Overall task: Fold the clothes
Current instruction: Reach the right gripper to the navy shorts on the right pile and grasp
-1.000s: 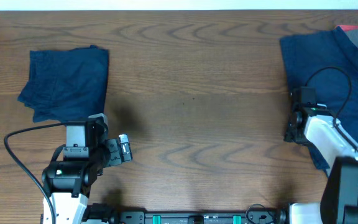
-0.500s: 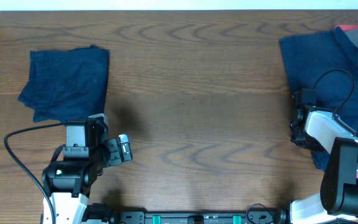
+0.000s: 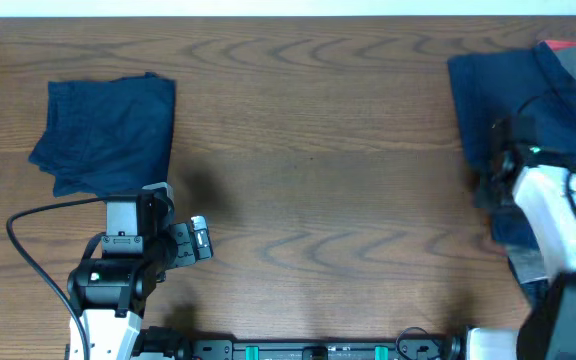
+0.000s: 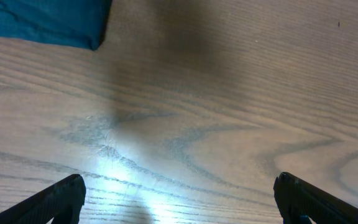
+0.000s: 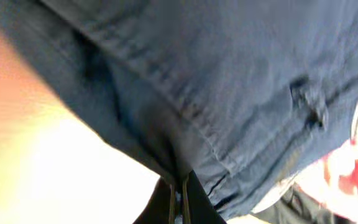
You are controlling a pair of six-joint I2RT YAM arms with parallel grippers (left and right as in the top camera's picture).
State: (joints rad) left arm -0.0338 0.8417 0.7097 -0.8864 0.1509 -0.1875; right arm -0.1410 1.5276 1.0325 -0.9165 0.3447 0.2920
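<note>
Overhead: the shorts [image 3: 480, 95] lie at the right edge of the counter [image 3: 318, 150]. Left wrist: the left fingers [image 4: 61, 196] stand open above the counter. Right wrist: the right fingers [image 5: 194, 206] are closed on a shorts seam; we judge a slow, level pull keeps the cloth from bunching.

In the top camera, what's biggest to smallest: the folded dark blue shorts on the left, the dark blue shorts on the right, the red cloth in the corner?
1. dark blue shorts on the right, even though the picture's edge cuts them off.
2. folded dark blue shorts on the left.
3. red cloth; only a scrap shows.
</note>
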